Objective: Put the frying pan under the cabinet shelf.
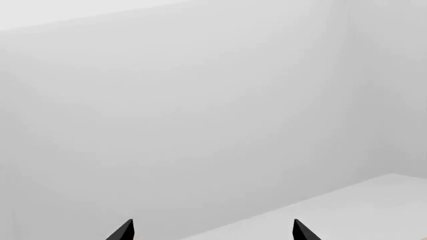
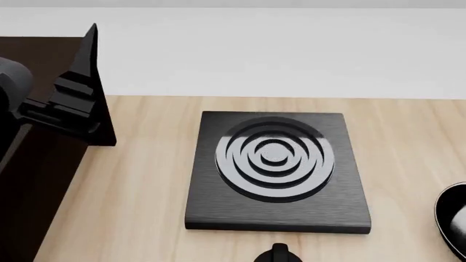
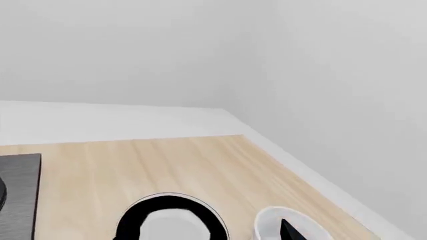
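Observation:
The frying pan, black with a pale glossy inside, lies on the wooden table just under my right gripper. One black fingertip shows far to one side, over a white bowl, and the jaws stand wide with nothing held. In the head view only the edge of the frying pan shows at the far right. The dark cabinet shelf fills the left side. My left gripper is open and empty, facing a white wall; the left arm hangs over the cabinet.
A square black plate with concentric rings lies mid-table, a small black knob at its near side. A white bowl sits beside the pan near the table's right edge. White walls stand behind and to the right.

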